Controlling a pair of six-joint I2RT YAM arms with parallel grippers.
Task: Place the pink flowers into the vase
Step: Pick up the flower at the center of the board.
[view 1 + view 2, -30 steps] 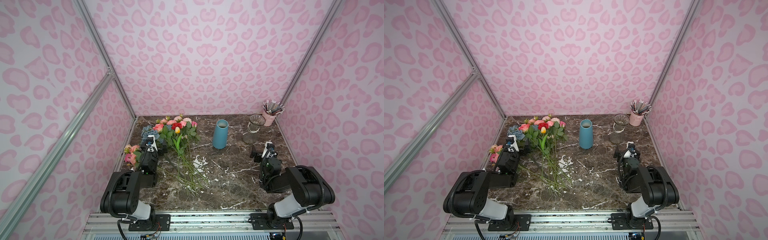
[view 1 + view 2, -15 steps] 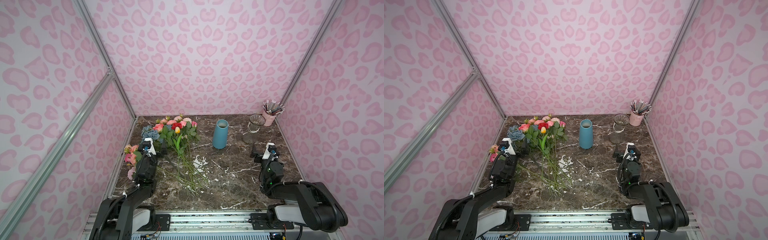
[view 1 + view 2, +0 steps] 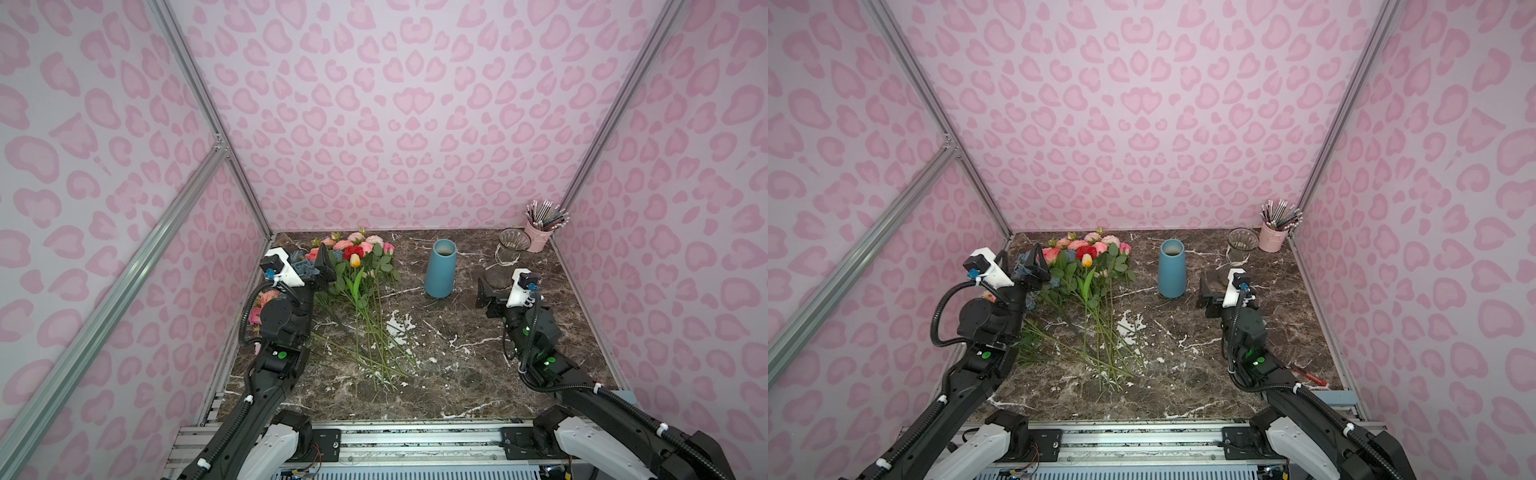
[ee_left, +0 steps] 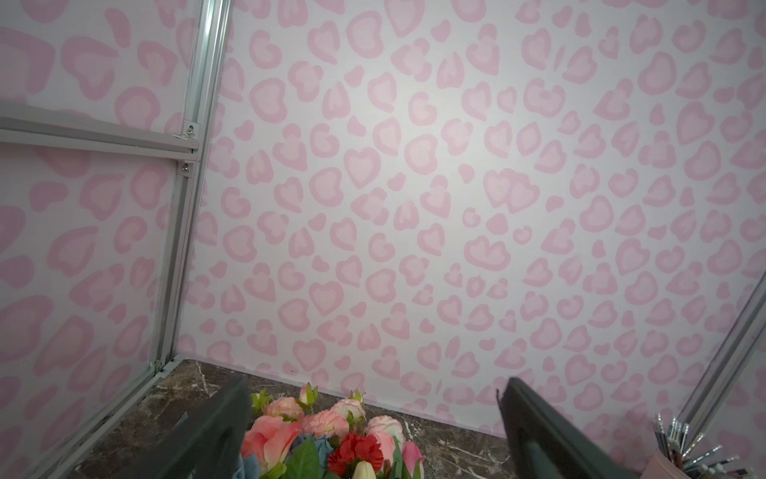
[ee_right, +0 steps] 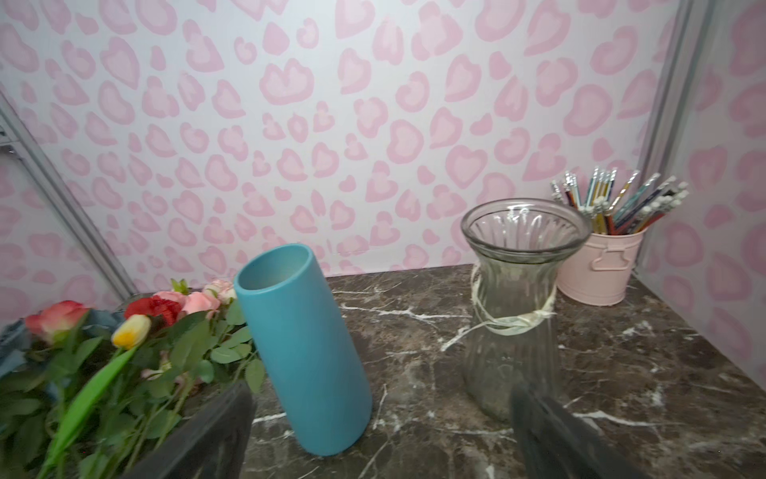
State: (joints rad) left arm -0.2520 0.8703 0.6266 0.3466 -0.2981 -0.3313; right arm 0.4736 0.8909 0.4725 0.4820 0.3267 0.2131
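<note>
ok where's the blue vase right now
In both top views the blue vase stands upright toward the back of the table, between the pink flowers and the clear glass vase.

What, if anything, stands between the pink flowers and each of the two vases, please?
Nothing visible lies between the pink flowers and the blue vase, only bare marble table. The glass vase stands farther along, so the blue vase is between it and the flowers.
</note>
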